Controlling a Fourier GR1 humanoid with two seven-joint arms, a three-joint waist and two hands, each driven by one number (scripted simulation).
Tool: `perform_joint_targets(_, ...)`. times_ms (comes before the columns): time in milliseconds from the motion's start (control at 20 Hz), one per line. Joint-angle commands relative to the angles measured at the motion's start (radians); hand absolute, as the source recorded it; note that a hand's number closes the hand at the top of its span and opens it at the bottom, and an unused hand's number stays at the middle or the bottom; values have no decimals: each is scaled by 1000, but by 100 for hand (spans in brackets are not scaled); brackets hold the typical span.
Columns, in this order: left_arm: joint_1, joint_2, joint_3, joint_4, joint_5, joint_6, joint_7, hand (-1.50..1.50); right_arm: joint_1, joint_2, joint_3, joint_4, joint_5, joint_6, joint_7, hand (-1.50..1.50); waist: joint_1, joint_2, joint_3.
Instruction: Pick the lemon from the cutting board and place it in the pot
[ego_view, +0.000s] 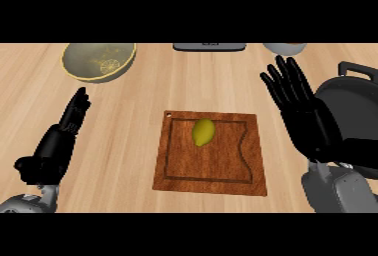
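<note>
On the cutting board (210, 170), the lemon (203, 132) lies unobstructed.

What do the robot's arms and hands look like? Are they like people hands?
Somewhat like them. Both hands, the left hand and the right hand, are glossy black, with long slim fingers and a thumb. Behind each wrist comes a chunky grey forearm with a smooth, rounded shell. No cables or markings show.

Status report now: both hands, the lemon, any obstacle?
Left hand open, right hand open, both empty. Lemon on cutting board, untouched. Pot at right, partly behind right hand.
</note>
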Motion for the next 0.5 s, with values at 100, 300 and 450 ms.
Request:
perform_joint_targets(100,-73,-52,85,-8,50,7,20,0,-138,-107,-121,163,-32,133,-12,150,1,19,-9)
perform_joint_targets(300,-83,-70,114,18,82,23,4,0,-138,-430,-92,120,306,146,25,150,-35,7,-47)
perform_joint_targets(450,-125,-111,134,27,129,13,-11,0,-71,-308,-96,273,455,-68,-103,-150,1,32,-10)
